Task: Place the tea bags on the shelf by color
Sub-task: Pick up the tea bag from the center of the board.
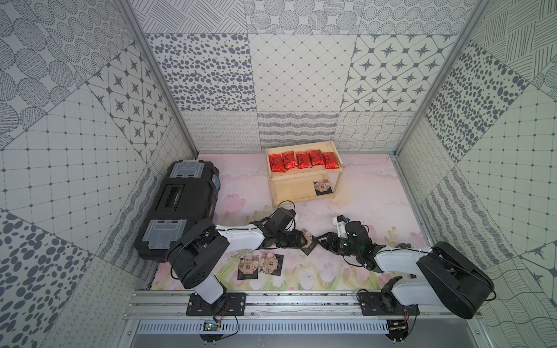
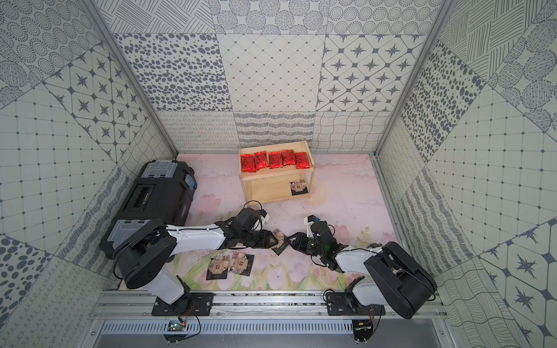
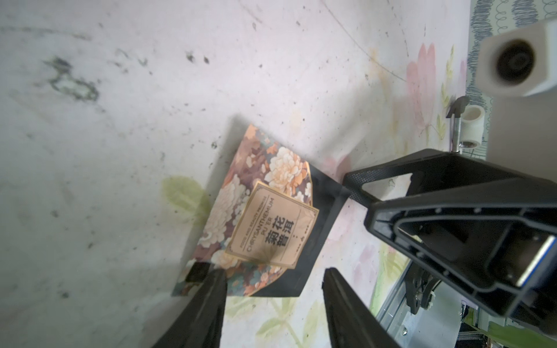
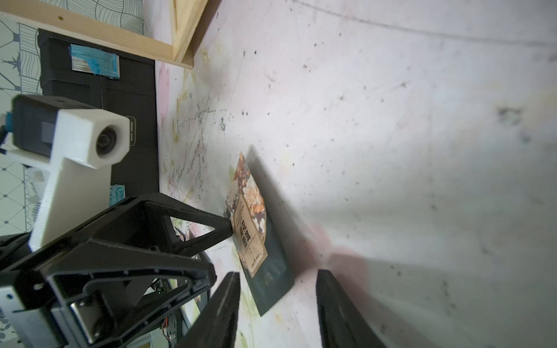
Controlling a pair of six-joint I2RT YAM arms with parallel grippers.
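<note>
- Now: black floral sachet [image 3: 271,217] tipped up on edge on the surface [image 1: 370,195], well in front of the wooden shelf [image 1: 289,189].
- Both spread: left claw [image 3: 274,271] with one fingertip against the sachet, right claw [image 4: 278,272] around its edge, not yet pinching.
- Close right squarely across the flat faces before withdrawing left.
- Then carry to the shelf's lower tier, beside the black sachet [image 1: 322,187] there.

Both top views look steeply down from overhead on the whole counter [image 1: 361,195]. The wrist views sit close behind the left pincer [image 3: 272,271] and right pincer [image 4: 278,272], sharing the black sachet [image 3: 271,211] between them.
</note>
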